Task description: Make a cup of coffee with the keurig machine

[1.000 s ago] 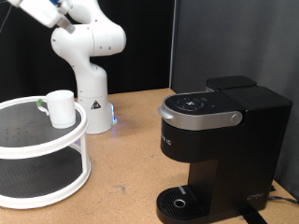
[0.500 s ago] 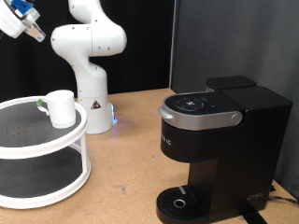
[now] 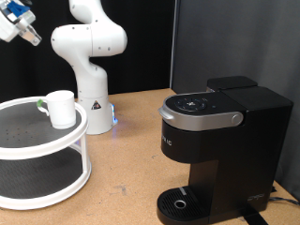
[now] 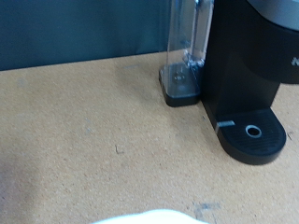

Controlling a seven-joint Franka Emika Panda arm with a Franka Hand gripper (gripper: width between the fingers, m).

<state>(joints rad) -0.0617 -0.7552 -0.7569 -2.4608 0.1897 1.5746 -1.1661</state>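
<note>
The white cup (image 3: pixel 61 109) stands upright on the top tier of a round white two-tier rack (image 3: pixel 56 146) at the exterior view's left, with a green mark on its handle. The black keurig machine (image 3: pixel 220 141) stands at the exterior view's right, its silver-grey lid handle down and its round drip base (image 3: pixel 178 203) bare. It also shows in the wrist view (image 4: pixel 245 75) with its drip base (image 4: pixel 250 136). My gripper (image 3: pixel 21 23) is high in the exterior view's top left corner, well above the cup and touching nothing. No fingers show in the wrist view.
The white arm base (image 3: pixel 89 70) stands behind the rack on the brown tabletop (image 3: pixel 131 159). A clear water tank (image 4: pixel 185 47) sits on the machine's side. A white curved edge (image 4: pixel 154 217) shows at the wrist picture's border; I cannot tell what it is.
My gripper has swung towards the exterior view's left, from near the arm's upper link to the top left corner. The cup and the machine have not moved.
</note>
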